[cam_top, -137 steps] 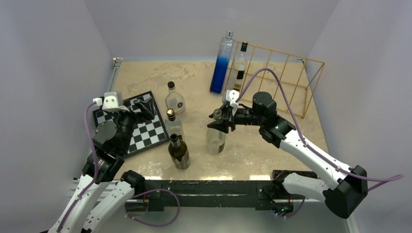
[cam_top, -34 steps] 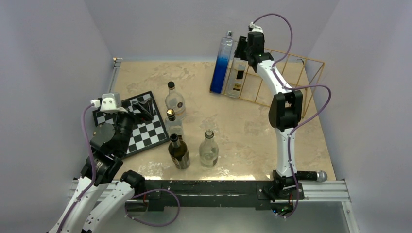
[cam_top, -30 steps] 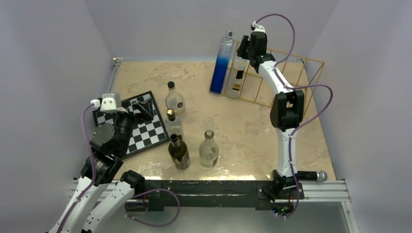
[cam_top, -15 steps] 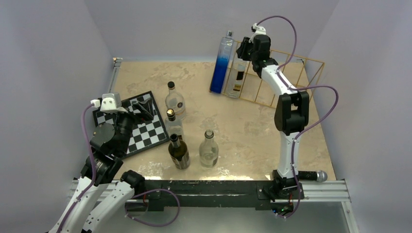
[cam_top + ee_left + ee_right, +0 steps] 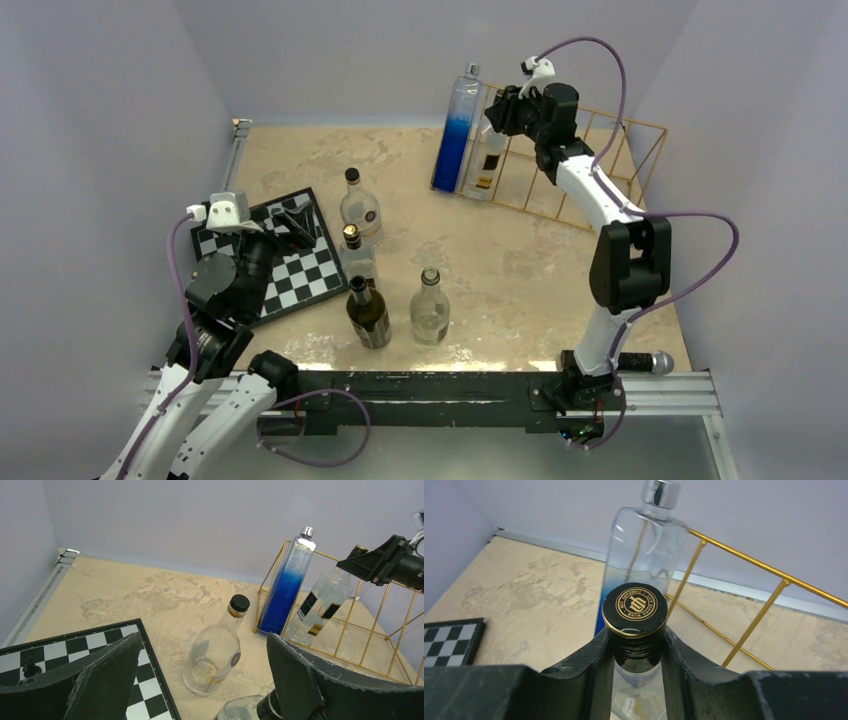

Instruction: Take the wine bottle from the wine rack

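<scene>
We're gripping the wine bottle with the right tool clamped tight round its neck. It's leaning inside the wine rack, so we're guessing lifting it clear is what's left.

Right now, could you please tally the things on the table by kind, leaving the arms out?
Bottles: 6 (blue bottle, wine bottle, black-capped bottle, gold-capped bottle, dark bottle, clear bottle)
Wine rack: 1
Checkerboard: 1
Black cylinder: 1
Total: at least 9
</scene>
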